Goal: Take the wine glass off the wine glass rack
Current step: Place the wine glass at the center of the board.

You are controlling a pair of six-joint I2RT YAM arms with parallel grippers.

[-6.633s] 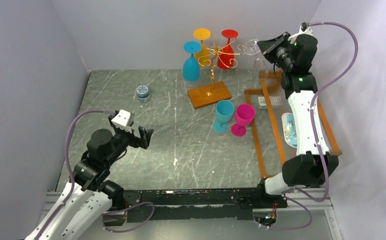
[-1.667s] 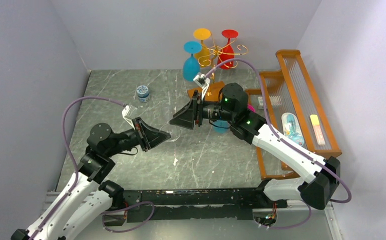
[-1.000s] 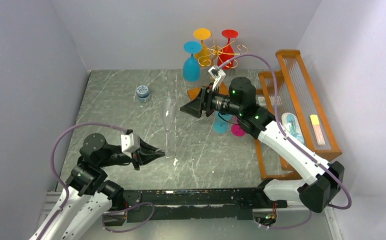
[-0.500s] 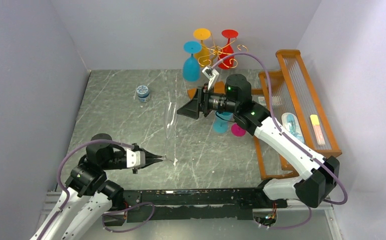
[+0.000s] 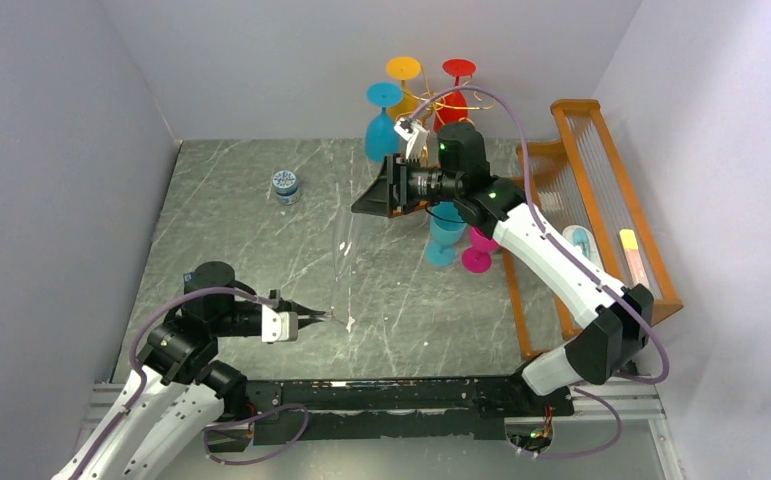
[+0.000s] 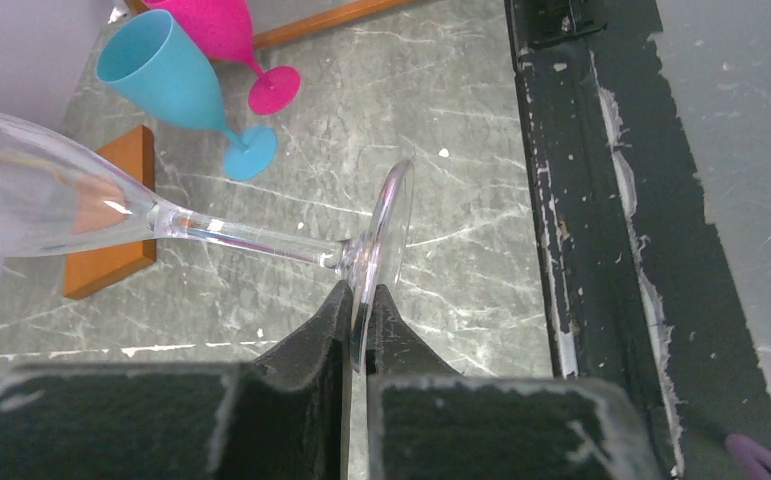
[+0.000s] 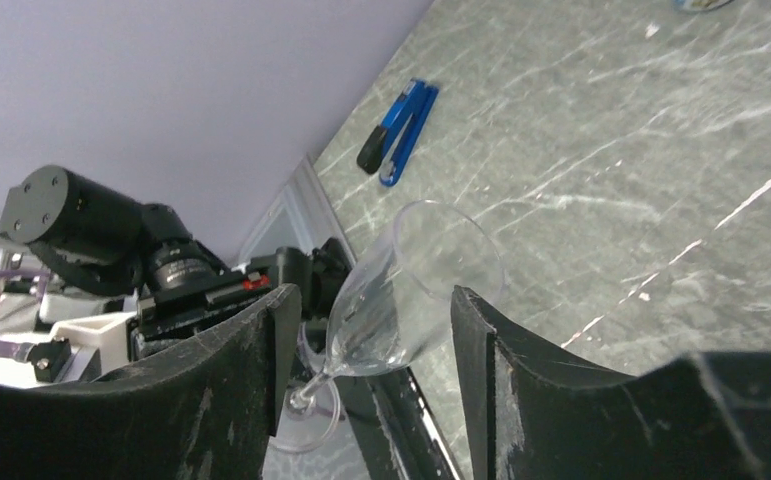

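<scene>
Left wrist view: left fingers (image 6: 333, 328) pinch the wine glass (image 6: 51, 200) foot; right wrist view: right fingers (image 7: 241, 390) spread near its bowl.

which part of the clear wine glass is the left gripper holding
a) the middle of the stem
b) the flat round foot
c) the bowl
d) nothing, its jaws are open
b: in the left wrist view the left gripper is shut on the edge of the clear wine glass at its round foot, with the stem and bowl sticking out free.
</scene>
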